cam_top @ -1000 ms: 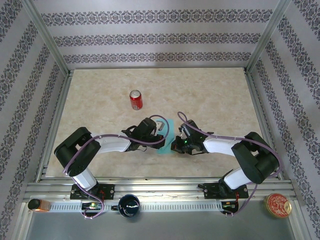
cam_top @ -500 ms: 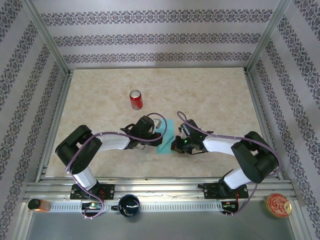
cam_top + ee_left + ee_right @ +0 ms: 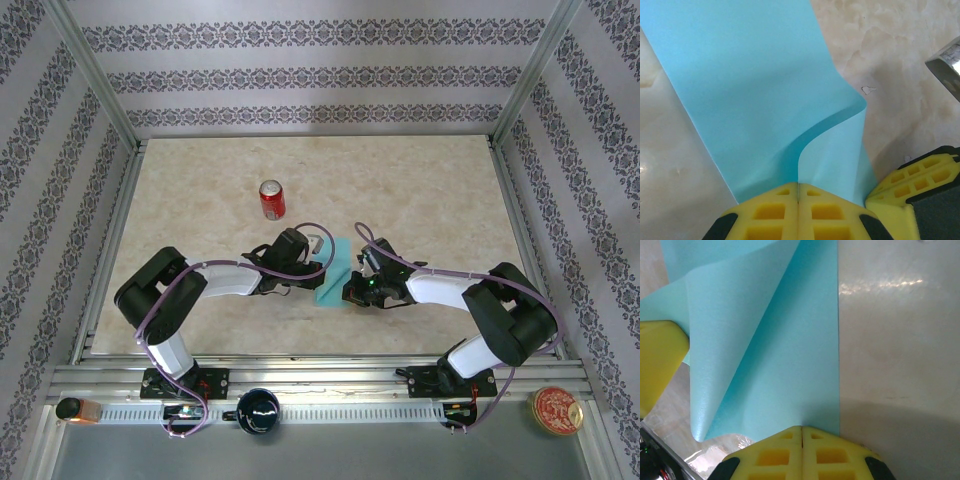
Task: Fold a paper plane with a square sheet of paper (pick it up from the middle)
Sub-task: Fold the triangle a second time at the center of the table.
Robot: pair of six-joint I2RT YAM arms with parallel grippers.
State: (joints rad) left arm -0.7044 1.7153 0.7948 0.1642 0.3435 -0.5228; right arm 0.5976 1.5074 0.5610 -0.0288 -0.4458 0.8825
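Note:
The square sheet of paper point(image 3: 334, 268) is turquoise and lies on the marble table point(image 3: 420, 190) between both arms. It is partly folded over itself. My left gripper point(image 3: 798, 189) is shut on a raised flap of the paper point(image 3: 750, 90), whose edge runs into the seam between the yellow fingers. My right gripper point(image 3: 801, 429) is shut, and its tips rest on the flat part of the paper point(image 3: 790, 370) near its right edge. From above, the left gripper point(image 3: 318, 258) and right gripper point(image 3: 351, 289) sit at opposite sides of the sheet. No paper plane shape is formed.
A red soda can point(image 3: 271, 199) stands upright behind the left arm. Metal frame rails point(image 3: 112, 230) border the table. On the near shelf are a dark round object point(image 3: 258, 410) and a red round tin point(image 3: 556, 410).
My left gripper has moved slightly toward the far side of the table with the flap. From above the paper looks about as wide as before. The right arm has barely moved.

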